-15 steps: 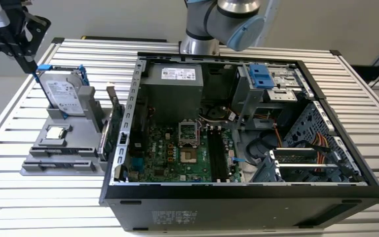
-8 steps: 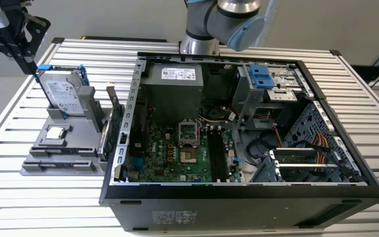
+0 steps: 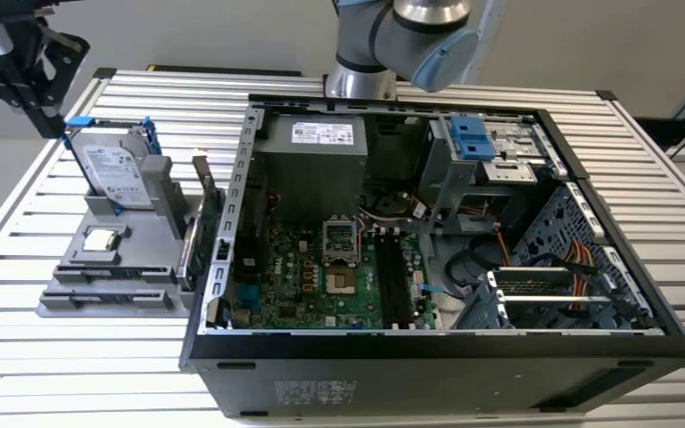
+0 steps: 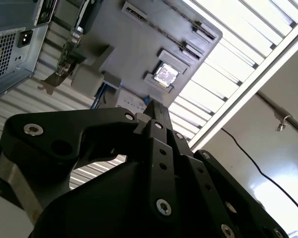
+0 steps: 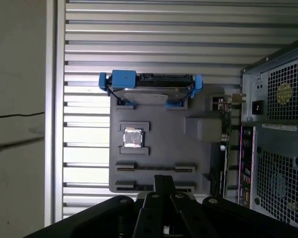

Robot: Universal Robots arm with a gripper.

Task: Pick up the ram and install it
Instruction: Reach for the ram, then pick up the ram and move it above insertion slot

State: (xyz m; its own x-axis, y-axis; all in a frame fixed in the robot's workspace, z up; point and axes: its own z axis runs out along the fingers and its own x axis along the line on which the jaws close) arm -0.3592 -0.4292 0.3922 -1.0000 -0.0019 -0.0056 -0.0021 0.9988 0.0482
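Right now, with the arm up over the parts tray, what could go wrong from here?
1. The pincer hangs close beside the upright hard drive; a descent there could knock it in the grey tray.
2. The processor chip and expansion card sit close to the tray's narrow holders, so a wrong or snagged pick seems possible.
3. The memory slots lie near loose cables, which might catch.
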